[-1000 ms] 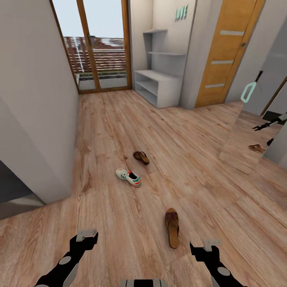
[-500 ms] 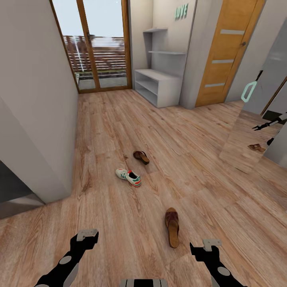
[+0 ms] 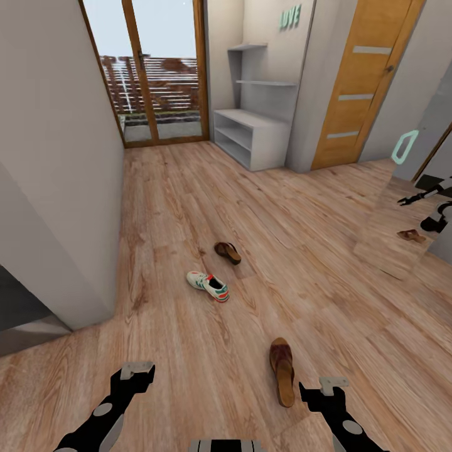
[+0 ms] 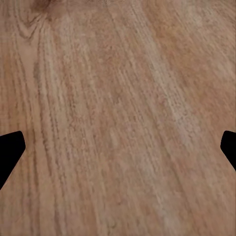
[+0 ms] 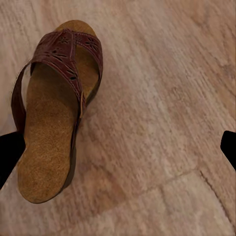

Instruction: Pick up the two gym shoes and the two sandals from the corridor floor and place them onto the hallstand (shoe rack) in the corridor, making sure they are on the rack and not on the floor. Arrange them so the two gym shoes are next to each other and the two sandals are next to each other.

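Near sandal (image 3: 283, 370): dark brown, tan footbed, lying flat on the corridor floor (image 3: 188, 207) just ahead of the right pincer (image 3: 331, 383); in the right wrist view the sandal (image 5: 56, 105) shows a wide strap with cut-out patterning.
Far sandal (image 3: 227, 252): lying on the floor further down the corridor, near the gym shoe.
Gym shoe (image 3: 208, 285): white with green stripes and a red-orange heel patch, on the floor, just beside the far sandal; one such shoe is visible.
Hallstand (image 3: 248, 135): white-grey, standing against the far wall beside the glass door (image 3: 150, 72); its shelves carry no shoes.
Writing: teal letters "LOVE" (image 3: 289, 17) on the wall above the hallstand.
Left pincer (image 3: 137, 371): fingers apart, holding nothing, over bare floor.
Right pincer: fingers apart, holding nothing.
Mirror (image 3: 414, 207): leaning at the right, reflecting a sandal.
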